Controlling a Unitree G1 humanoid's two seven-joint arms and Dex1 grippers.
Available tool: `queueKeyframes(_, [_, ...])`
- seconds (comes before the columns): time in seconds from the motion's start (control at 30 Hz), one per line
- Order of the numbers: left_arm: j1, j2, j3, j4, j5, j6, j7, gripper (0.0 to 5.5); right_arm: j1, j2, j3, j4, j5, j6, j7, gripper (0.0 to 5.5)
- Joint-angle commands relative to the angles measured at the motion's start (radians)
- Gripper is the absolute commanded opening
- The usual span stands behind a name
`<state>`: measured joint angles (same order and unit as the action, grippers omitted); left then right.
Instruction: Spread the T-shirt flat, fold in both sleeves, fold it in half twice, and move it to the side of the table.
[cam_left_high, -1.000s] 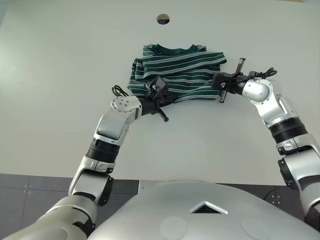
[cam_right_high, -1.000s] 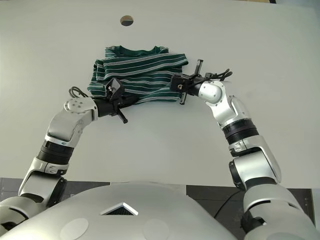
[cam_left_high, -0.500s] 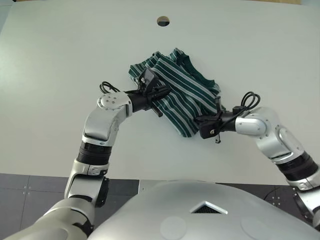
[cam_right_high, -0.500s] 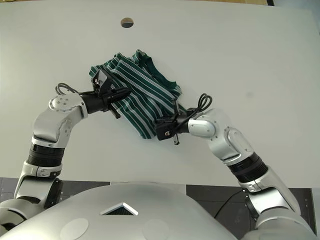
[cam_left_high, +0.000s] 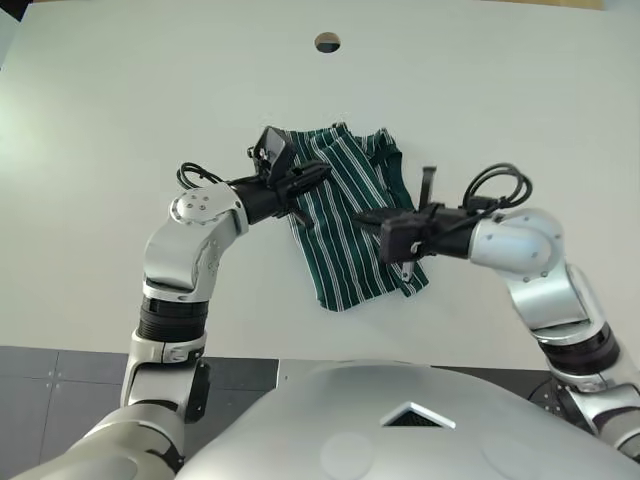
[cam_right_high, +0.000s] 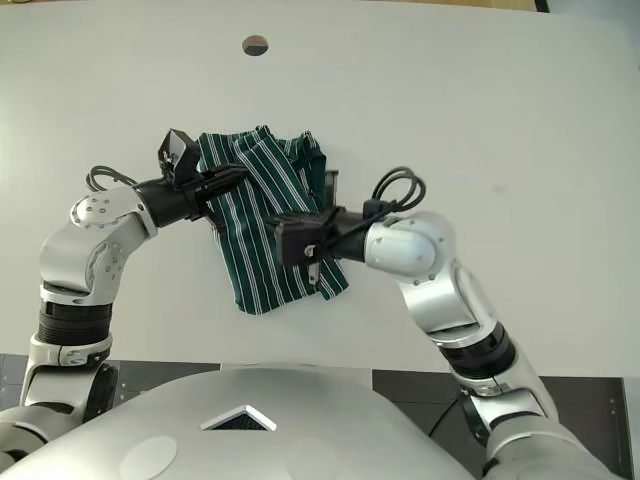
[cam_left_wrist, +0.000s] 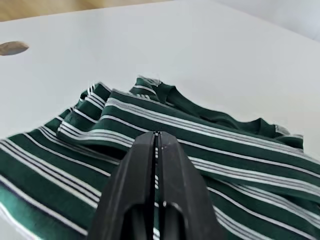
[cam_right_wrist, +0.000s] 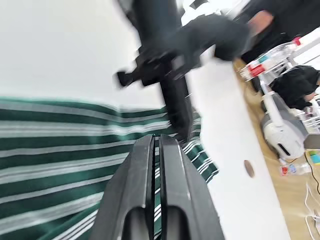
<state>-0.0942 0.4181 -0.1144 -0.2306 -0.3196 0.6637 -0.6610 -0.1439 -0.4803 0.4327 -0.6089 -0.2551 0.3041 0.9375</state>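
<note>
The green T-shirt with white stripes (cam_left_high: 345, 250) is folded into a narrow bundle lying lengthwise on the white table (cam_left_high: 110, 110), collar side to the right, hem side to the left. My left gripper (cam_left_high: 320, 171) is shut above its far left part; in the left wrist view its closed fingers (cam_left_wrist: 156, 150) hover over the striped cloth (cam_left_wrist: 225, 160). At the shirt's right edge, about halfway along, my right gripper (cam_left_high: 364, 215) is shut above the cloth. Seen from the right wrist, the shut fingers (cam_right_wrist: 155, 165) lie over the stripes (cam_right_wrist: 55, 150), with the left gripper (cam_right_wrist: 172, 75) beyond.
A small round hole (cam_left_high: 326, 42) sits in the table far behind the shirt. The near table edge (cam_left_high: 300, 358) runs just below the shirt. Open white surface lies to the left and right of both arms.
The shirt has swung from lying crosswise, collar far, to lengthwise and come nearer to me. My right gripper swept near and inward with it; the left moved slightly left and farther.
</note>
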Motion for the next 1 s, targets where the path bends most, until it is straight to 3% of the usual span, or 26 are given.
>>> queueKeyframes(0.03, [0.023, 0.029, -0.007, -0.003, 0.019, -0.004, 0.004, 0.1, -0.032, 0.008, 0.027, 0.026, 0.004, 0.024, -0.013, 0.15])
queueKeyframes(0.27, [0.072, 0.086, -0.041, -0.032, 0.045, -0.003, -0.014, 0.1, -0.092, 0.059, 0.099, 0.241, -0.071, -0.032, -0.12, 0.15])
queueKeyframes(0.63, [0.041, 0.079, -0.224, 0.15, 0.184, -0.036, -0.005, 0.1, -0.171, 0.164, 0.213, 0.648, -0.195, -0.149, -0.267, 0.15])
queueKeyframes(0.83, [0.044, 0.077, -0.256, 0.174, 0.214, -0.058, -0.003, 0.1, -0.178, 0.151, 0.246, 0.763, -0.266, -0.17, -0.289, 0.15])
queueKeyframes(1.0, [0.054, 0.074, -0.263, 0.168, 0.216, -0.059, -0.006, 0.1, -0.2, 0.074, 0.186, 0.812, -0.321, -0.147, -0.346, 0.15])
